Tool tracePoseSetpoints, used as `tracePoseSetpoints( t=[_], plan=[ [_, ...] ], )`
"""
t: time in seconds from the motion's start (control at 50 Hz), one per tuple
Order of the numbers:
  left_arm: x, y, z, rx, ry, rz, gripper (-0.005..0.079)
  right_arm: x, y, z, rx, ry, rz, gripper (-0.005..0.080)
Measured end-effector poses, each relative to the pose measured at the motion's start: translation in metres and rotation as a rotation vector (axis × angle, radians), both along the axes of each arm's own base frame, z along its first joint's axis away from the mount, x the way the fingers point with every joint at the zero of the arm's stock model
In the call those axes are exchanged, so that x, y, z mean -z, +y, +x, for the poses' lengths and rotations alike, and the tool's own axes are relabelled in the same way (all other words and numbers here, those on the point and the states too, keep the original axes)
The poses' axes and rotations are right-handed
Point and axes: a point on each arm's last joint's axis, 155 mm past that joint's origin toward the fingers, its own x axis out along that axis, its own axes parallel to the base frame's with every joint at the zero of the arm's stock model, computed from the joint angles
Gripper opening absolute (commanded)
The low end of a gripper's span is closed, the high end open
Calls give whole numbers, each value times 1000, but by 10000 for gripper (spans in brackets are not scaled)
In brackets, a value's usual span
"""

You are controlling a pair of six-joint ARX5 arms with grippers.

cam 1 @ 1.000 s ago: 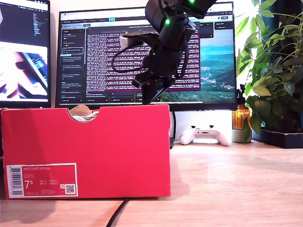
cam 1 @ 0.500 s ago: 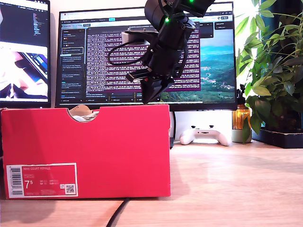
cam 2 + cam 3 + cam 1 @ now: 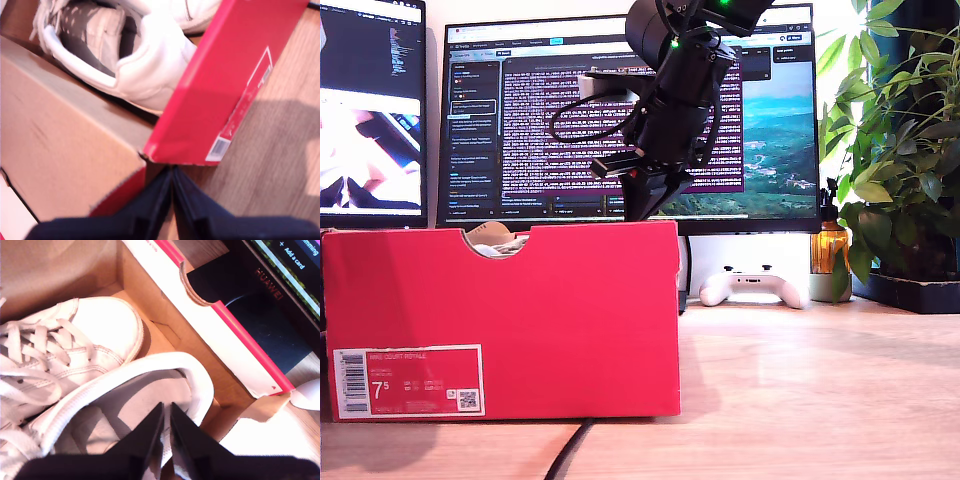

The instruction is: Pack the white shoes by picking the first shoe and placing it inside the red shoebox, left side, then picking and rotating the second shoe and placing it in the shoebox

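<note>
Since the earlier frame, my second gripper (image 3: 166, 440) has swung slightly above the red shoebox (image 3: 520, 310), its jaws closed on nothing. Both white shoes (image 3: 100, 380) lie inside the box, at the exterior view's lower left. My first gripper (image 3: 172, 200) is clenched empty by a box corner.

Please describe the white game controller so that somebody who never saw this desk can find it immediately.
Start at the wide monitor in the exterior view and look under its lower edge, towards that view's right. There, on the wooden desk, lies the white game controller, between the red shoebox and the amber bottle. It is the only white, two-horned object outside the box.
</note>
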Motion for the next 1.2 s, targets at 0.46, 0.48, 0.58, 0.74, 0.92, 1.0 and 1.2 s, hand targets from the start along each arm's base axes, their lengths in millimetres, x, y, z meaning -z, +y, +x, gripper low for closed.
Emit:
tracePoseSetpoints(
  t=[0.46, 0.48, 0.58, 0.74, 0.92, 1.0, 1.2],
  plan=[
    [-45, -4, -3, -25, 0, -62, -12, 14, -35, -1, 112, 113, 6, -2],
    [-49, -5, -3, -33, -6, -78, -12, 14, -38, 0, 126, 120, 12, -2],
    [-73, -9, 1, -49, -47, -138, -12, 13, -60, 4, 165, 147, 18, -2],
    [-82, -11, 3, -64, -58, -173, -12, 6, -91, 6, 208, 191, 47, -2],
    [-83, -13, 3, -92, -38, -219, -12, -6, -122, 6, 284, 206, 62, -2],
    [-87, -15, 6, -111, -43, -257, -12, -9, -131, 5, 300, 212, 64, -2],
    [-113, -13, 27, -132, -119, -377, -12, -18, -152, 8, 342, 202, 72, -2]
  ],
)
